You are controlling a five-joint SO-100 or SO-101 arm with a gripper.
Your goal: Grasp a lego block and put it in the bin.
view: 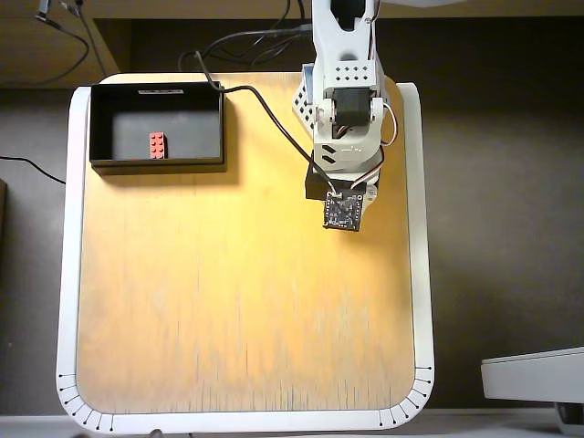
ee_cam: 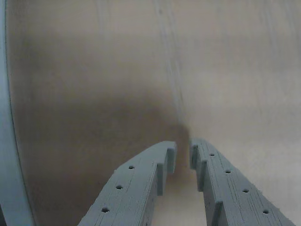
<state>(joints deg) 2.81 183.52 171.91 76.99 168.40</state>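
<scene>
Your red lego block (view: 157,144) already lies inside the black bin (view: 100,123), on its floor near the front wall as the overhead view shows it, studs up, its long axis running toward the front wall; it touches nothing of the arm; so the job looks done, as far as these pictures allow you to judge

The gripper (ee_cam: 183,153) is nearly pressed together in the wrist view; only a thin slit stands between the two grey fingers (ee_cam: 141,179), and nothing is pinched there; below them you see only bare wooden table (ee_cam: 94,84) and a strip of its pale rim at the left edge

In the overhead view the arm (view: 342,128) sits folded near the top right of the table, its wrist over the board well apart from the bin; the bin and the block lie to the left of it and a little toward the top edge; the gripper itself is hidden under the wrist there

If you mean to check the drop or fetch the block again, the move turns on that leftward offset; otherwise no other block shows on the table, so you have nothing left to reach for
</scene>
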